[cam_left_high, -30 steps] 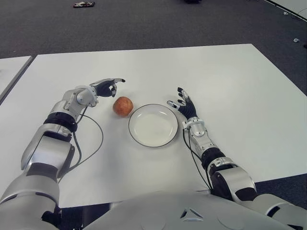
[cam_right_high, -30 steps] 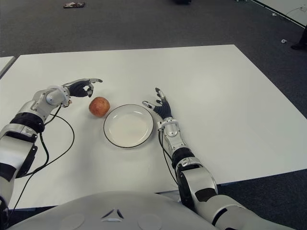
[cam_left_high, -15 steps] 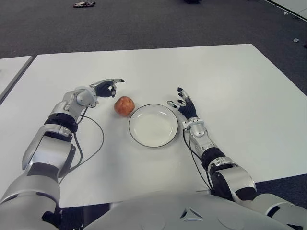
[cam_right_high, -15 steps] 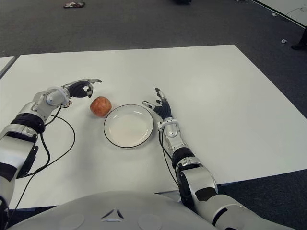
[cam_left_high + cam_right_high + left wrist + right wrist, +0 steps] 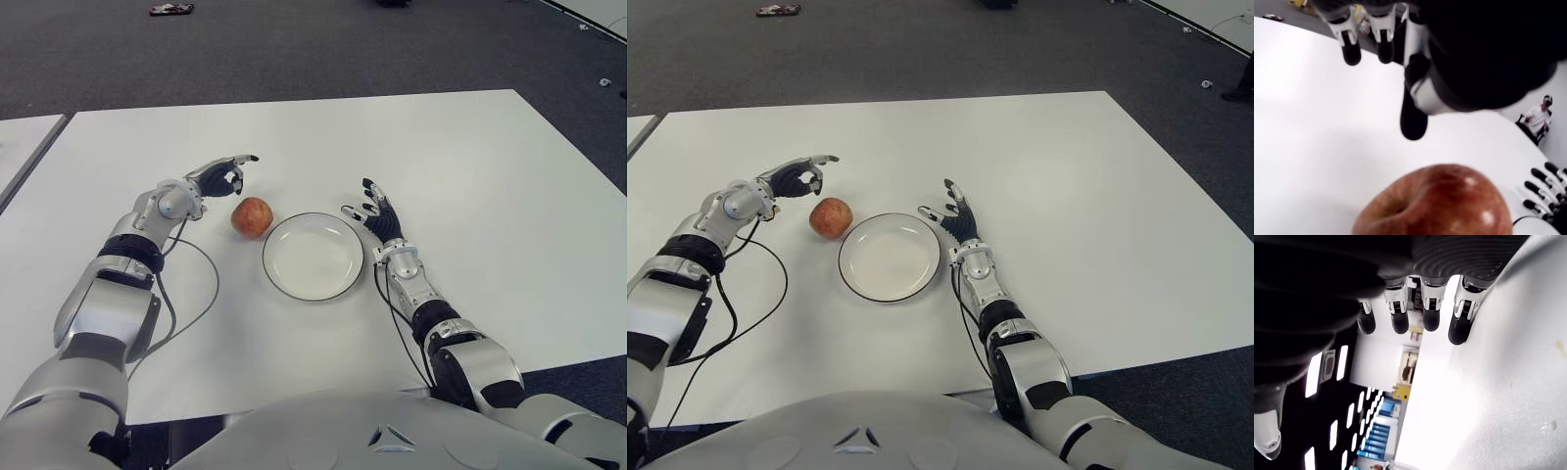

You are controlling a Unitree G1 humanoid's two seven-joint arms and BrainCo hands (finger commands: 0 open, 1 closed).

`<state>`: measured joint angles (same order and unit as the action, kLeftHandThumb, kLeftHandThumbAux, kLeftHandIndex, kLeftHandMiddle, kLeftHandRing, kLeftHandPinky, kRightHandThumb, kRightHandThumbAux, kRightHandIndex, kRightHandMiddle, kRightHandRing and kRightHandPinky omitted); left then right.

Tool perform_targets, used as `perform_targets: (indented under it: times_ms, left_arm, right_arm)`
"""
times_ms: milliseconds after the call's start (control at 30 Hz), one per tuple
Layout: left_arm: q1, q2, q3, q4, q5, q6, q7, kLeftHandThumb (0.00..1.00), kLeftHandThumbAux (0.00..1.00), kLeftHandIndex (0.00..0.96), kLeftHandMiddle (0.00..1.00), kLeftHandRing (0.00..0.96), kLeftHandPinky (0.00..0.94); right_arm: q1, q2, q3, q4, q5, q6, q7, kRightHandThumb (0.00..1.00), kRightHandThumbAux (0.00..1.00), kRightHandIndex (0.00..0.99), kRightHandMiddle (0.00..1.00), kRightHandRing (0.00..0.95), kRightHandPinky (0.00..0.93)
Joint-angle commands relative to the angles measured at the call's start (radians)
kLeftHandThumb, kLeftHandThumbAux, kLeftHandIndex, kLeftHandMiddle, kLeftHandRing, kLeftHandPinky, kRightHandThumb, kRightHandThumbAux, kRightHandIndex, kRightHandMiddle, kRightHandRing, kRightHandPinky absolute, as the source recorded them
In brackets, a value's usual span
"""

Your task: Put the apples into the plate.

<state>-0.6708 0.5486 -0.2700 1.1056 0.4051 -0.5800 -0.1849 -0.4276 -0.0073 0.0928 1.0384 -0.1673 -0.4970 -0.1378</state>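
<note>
there, apple [image 5: 252, 216] just beside empty left hand [image 5: 221, 176].

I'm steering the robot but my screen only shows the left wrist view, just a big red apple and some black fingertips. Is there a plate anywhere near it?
Observer: Yes. A round white plate with a dark rim sits on the white table, right beside the red apple, on the apple's right.
Operator: Is the plate empty?
Observer: It is; nothing lies in it.
Operator: Is my left hand holding the apple?
Observer: No. The left hand is open, hovering just left of the apple and a little behind it, not touching it.
Operator: Where's the other hand?
Observer: The right hand shows at the plate's right edge, fingers spread, holding nothing.
</note>
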Motion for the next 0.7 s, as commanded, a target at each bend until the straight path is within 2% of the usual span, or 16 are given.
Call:
perform_targets:
  times_ms: [33,167,233,333,400,467,533,600,700]
  left_arm:
    - [0.022,-0.022,0.028,0.022,-0.025,-0.015,0.037,0.619,0.305,0.0,0.0,0.0,0.0]
    - [0.028,-0.028,0.054,0.02,-0.039,-0.022,0.086,0.603,0.314,0.0,0.0,0.0,0.0]
    - [0.036,-0.034,0.076,0.011,-0.055,-0.03,0.119,0.555,0.341,0.0,0.0,0.0,0.0]
    - [0.05,-0.04,0.104,-0.006,-0.077,-0.049,0.157,0.397,0.343,0.0,0.0,0.0,0.0]
    - [0.063,-0.067,0.154,-0.008,-0.143,-0.09,0.154,0.312,0.33,0.0,0.0,0.0,0.0]
    - [0.076,-0.111,0.223,-0.021,-0.257,-0.134,0.091,0.215,0.315,0.0,0.0,0.0,0.0]
    - [0.079,-0.134,0.257,-0.025,-0.322,-0.14,0.037,0.164,0.308,0.0,0.0,0.0,0.0]
    - [0.074,-0.164,0.312,-0.025,-0.426,-0.074,-0.076,0.093,0.291,0.0,0.0,0.0,0.0]
    - [0.055,-0.191,0.393,0.024,-0.547,0.07,-0.218,0.03,0.237,0.0,0.0,0.0,0.0]
  right_arm:
    - [0.021,0.008,0.01,0.036,-0.011,0.029,0.012,0.026,0.588,0.0,0.0,0.0,0.0]
    - [0.019,0.009,0.01,0.042,-0.011,0.026,0.012,0.027,0.587,0.0,0.0,0.0,0.0]
    - [0.017,0.009,0.011,0.046,-0.011,0.025,0.013,0.029,0.587,0.0,0.0,0.0,0.0]
    - [0.016,0.008,0.011,0.049,-0.01,0.024,0.015,0.032,0.586,0.0,0.0,0.0,0.0]
    - [0.016,0.009,0.011,0.052,-0.01,0.022,0.015,0.034,0.586,0.0,0.0,0.0,0.0]
    - [0.016,0.009,0.011,0.054,-0.009,0.019,0.016,0.037,0.585,0.0,0.0,0.0,0.0]
    - [0.016,0.009,0.011,0.055,-0.009,0.018,0.017,0.038,0.584,0.0,0.0,0.0,0.0]
    - [0.016,0.009,0.011,0.058,-0.009,0.016,0.017,0.039,0.583,0.0,0.0,0.0,0.0]
    - [0.015,0.009,0.012,0.062,-0.011,0.014,0.015,0.04,0.581,0.0,0.0,0.0,0.0]
